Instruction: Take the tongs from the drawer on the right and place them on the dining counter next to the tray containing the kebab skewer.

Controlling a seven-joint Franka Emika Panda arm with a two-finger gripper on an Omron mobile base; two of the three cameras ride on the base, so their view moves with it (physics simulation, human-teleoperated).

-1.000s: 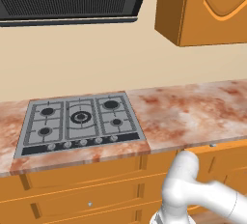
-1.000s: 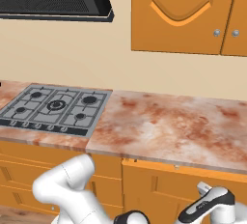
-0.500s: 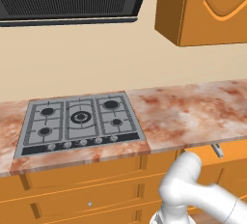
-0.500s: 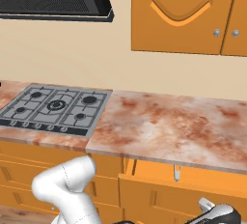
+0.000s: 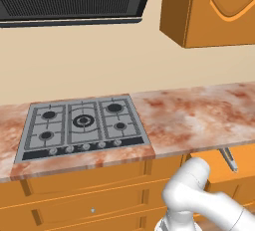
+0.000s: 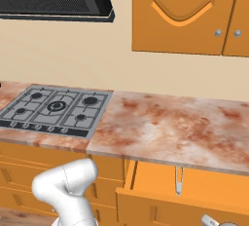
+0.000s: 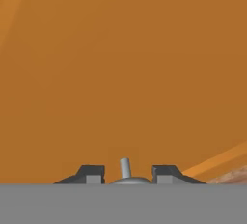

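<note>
The gripper [image 7: 126, 172] sits pressed in on the small grey knob [image 7: 125, 167] of the drawer [image 7: 120, 73], its two dark fingertips [image 7: 91, 174] close on either side of the stem, with the orange front panel right ahead of it. The likely trouble is a slip: the knob is short and smooth, so if the pull drifts off the drawer's line of travel the fingers could slide off the stem and the drawer would stop partly open, or the drawer could bind on its runners. Beyond the hand, inside the opened drawer [image 6: 194, 191], the tongs [image 6: 178, 180] lie lengthwise on the orange floor, under the lip of the marbled counter [image 6: 165, 127]; a drawer left too shallow would keep their far end tucked beneath that lip and make the reach awkward. The hand view gives the grip on the knob, which both base views miss. The right base view shows the drawer's open box and the tongs along their length, while the left base view shows the tongs [image 5: 229, 159] at an angle and, further off, the hob [image 5: 82, 128].
</note>
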